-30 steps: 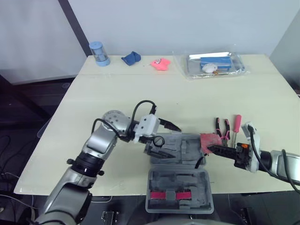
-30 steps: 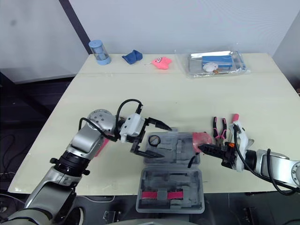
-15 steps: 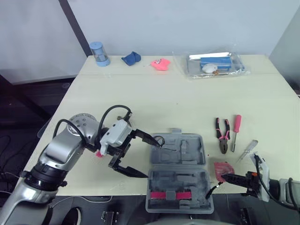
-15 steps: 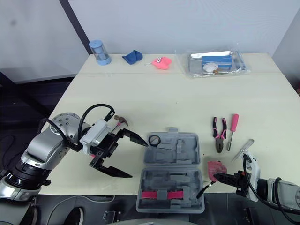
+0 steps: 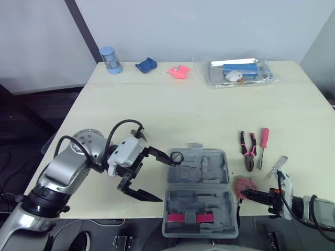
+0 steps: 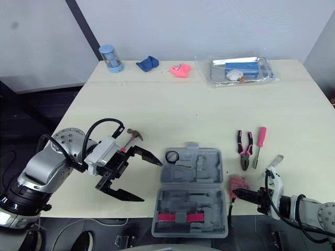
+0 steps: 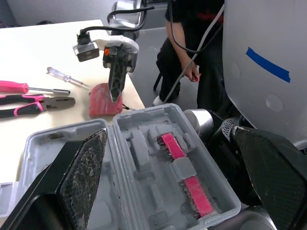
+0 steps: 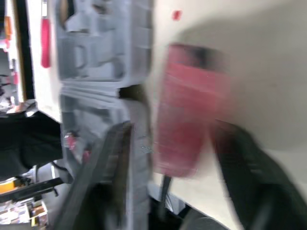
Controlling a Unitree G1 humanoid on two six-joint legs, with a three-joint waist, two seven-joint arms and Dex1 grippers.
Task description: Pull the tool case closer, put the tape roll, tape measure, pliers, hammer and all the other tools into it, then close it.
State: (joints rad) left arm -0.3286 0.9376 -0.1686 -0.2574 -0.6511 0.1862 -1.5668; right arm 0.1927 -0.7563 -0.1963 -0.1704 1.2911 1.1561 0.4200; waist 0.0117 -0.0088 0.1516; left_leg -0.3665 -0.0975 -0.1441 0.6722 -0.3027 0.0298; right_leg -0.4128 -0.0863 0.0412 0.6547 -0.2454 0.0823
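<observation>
**Left gripper spread wide and right one opening beside the open case, tools lying outside it**

The left gripper (image 5: pixel 151 175) is spreading its two black fingers wide with nothing between them. It is hanging just off the left side of the tool case (image 5: pixel 209 175), near the front edge of the table (image 5: pixel 183 110). The hammer (image 6: pixel 133 136) is lying partly under that arm, its head poking out behind the gripper.

The right gripper (image 5: pixel 244 193) is spreading its fingers (image 8: pixel 112 167) around the red tape measure (image 5: pixel 243 183). One finger is standing clear of it, and blur is hiding whether the other is touching. The tape measure is sitting on the table just right of the case, close to the front edge.

The grey case is lying open, one half on the table and the other hanging over the front edge. The tape roll (image 5: pixel 176 156) is sitting at its far left corner. The pliers (image 5: pixel 247 151) and a pink screwdriver (image 5: pixel 263 144) are lying side by side right of the case, beyond the tape measure. A small clear-handled screwdriver (image 5: pixel 276 167) is lying near them.
</observation>
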